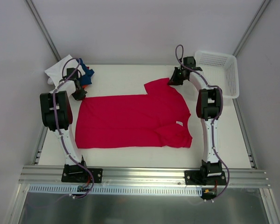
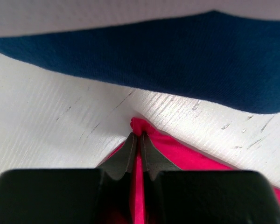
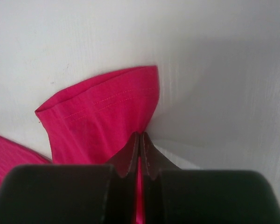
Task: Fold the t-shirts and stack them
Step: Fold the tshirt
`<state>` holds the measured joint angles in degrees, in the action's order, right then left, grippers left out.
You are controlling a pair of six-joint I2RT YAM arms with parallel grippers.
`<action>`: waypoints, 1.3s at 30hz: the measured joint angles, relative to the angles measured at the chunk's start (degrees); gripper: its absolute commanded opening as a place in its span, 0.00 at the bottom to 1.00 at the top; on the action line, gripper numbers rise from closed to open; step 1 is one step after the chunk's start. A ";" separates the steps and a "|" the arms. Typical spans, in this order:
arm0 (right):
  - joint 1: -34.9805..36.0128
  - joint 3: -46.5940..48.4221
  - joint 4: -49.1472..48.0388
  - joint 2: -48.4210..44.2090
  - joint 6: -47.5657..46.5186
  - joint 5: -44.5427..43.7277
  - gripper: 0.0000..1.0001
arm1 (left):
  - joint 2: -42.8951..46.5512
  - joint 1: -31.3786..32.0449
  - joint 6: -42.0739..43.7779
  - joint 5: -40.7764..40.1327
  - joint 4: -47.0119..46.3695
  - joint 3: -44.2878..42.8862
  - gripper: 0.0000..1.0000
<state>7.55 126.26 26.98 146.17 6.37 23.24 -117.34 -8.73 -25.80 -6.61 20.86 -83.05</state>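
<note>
A crimson-red t-shirt (image 1: 130,122) lies spread flat across the table, neck to the right. My left gripper (image 1: 79,94) is shut on its far left hem corner (image 2: 140,125), which bunches between the jaws. My right gripper (image 1: 173,81) is shut on the far sleeve (image 3: 102,119), which is held down at the table. Folded white (image 1: 59,71) and dark blue (image 1: 87,72) t-shirts sit stacked at the far left corner, a sliver of orange (image 1: 84,86) showing beneath; the dark blue cloth (image 2: 168,56) fills the top of the left wrist view.
A white plastic lattice basket (image 1: 224,70) stands at the far right corner, close behind my right arm. The white tabletop (image 1: 121,77) shows beyond the red shirt. Metal frame rails run along the near edge and both sides.
</note>
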 measured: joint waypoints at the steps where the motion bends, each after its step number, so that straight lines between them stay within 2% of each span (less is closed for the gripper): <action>1: 0.04 -0.20 -0.04 -0.13 0.00 0.00 0.00 | 0.00 0.00 -0.02 0.00 0.02 -0.02 0.00; 13: 0.55 -7.15 0.11 -4.96 -0.92 -1.29 0.00 | 0.15 0.13 -0.13 0.02 0.02 0.09 0.00; 21: 0.92 -11.34 0.26 -11.85 -1.31 -1.90 0.01 | 2.51 1.22 -0.15 0.07 0.94 1.55 0.00; 30: 1.07 -16.74 -0.66 -20.48 -1.57 -2.69 0.01 | 9.64 2.08 -0.33 0.09 1.29 5.14 0.00; 39: 1.64 -26.60 -1.14 -30.16 -2.67 -3.63 0.01 | 18.38 2.43 -0.87 -0.02 2.12 11.67 0.00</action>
<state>9.19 99.66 25.85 116.01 3.70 19.62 -98.96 -6.31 -26.68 -6.63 22.98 -71.37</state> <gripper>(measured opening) 0.012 0.014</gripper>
